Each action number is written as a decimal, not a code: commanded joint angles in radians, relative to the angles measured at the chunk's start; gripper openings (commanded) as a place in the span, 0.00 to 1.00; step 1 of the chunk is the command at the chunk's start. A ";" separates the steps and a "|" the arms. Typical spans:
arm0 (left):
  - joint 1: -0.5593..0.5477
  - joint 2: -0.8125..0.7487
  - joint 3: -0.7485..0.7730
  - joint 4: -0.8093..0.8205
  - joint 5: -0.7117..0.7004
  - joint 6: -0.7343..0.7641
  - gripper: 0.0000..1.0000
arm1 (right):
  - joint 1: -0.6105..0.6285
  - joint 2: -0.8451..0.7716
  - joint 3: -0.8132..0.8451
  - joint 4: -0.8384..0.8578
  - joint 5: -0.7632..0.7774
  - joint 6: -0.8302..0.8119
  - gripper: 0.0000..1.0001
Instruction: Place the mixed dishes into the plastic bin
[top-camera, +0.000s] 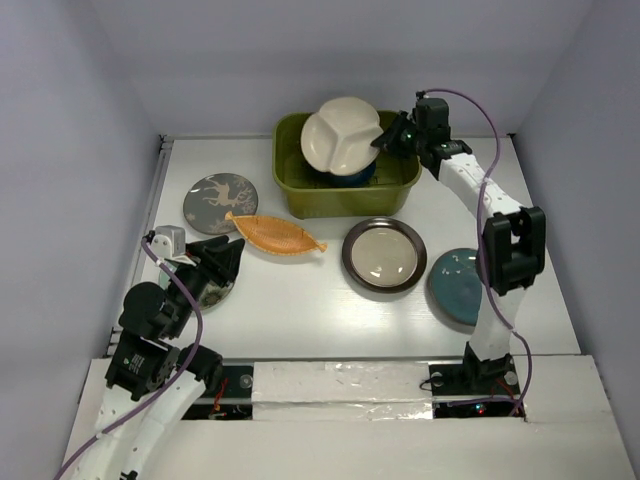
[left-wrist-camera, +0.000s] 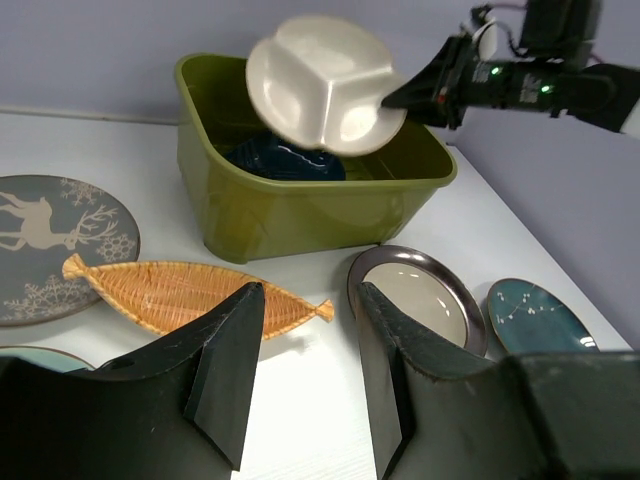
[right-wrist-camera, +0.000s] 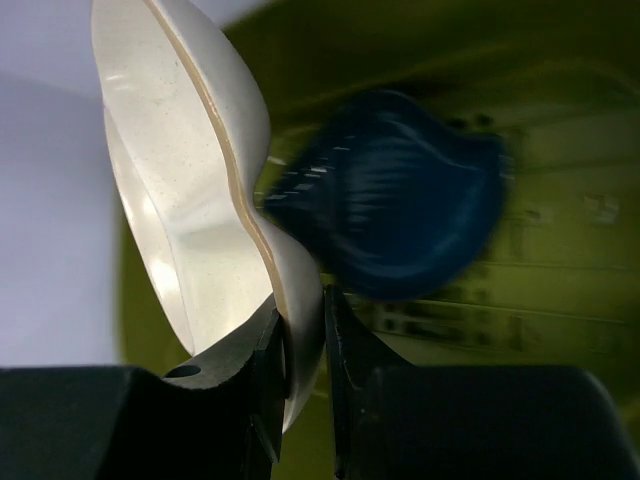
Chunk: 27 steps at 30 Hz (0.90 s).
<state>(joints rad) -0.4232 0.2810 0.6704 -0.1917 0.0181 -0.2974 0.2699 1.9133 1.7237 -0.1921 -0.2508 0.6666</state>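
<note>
My right gripper (top-camera: 388, 140) is shut on the rim of the cream three-compartment plate (top-camera: 340, 135) and holds it tilted above the olive-green plastic bin (top-camera: 296, 192). The dark blue triangular plate (right-wrist-camera: 400, 215) lies in the bin under it. On the table lie the grey deer plate (top-camera: 220, 202), the orange leaf-shaped plate (top-camera: 275, 234), the brown-rimmed cream plate (top-camera: 384, 254) and the teal round plate (top-camera: 456, 285). My left gripper (top-camera: 228, 258) is open and empty, high at the left over a greenish plate (top-camera: 212, 290). In the right wrist view the fingers (right-wrist-camera: 262, 340) pinch the cream rim.
White walls close the table at the back and sides. The table's near edge runs along a taped strip (top-camera: 340, 385) between the arm bases. The left arm's cable (top-camera: 175, 290) loops beside its wrist.
</note>
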 joint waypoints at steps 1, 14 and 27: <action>0.008 -0.013 0.021 0.044 0.009 -0.005 0.39 | -0.034 -0.021 0.148 0.122 -0.091 0.033 0.00; 0.008 -0.011 0.023 0.051 0.009 -0.006 0.39 | -0.054 0.187 0.197 0.060 -0.169 0.024 0.00; 0.008 -0.016 0.023 0.051 0.009 -0.005 0.39 | -0.054 0.184 0.209 -0.069 -0.038 -0.021 0.47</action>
<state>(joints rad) -0.4232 0.2779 0.6704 -0.1917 0.0181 -0.2970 0.2054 2.1616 1.8515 -0.3229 -0.2928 0.6544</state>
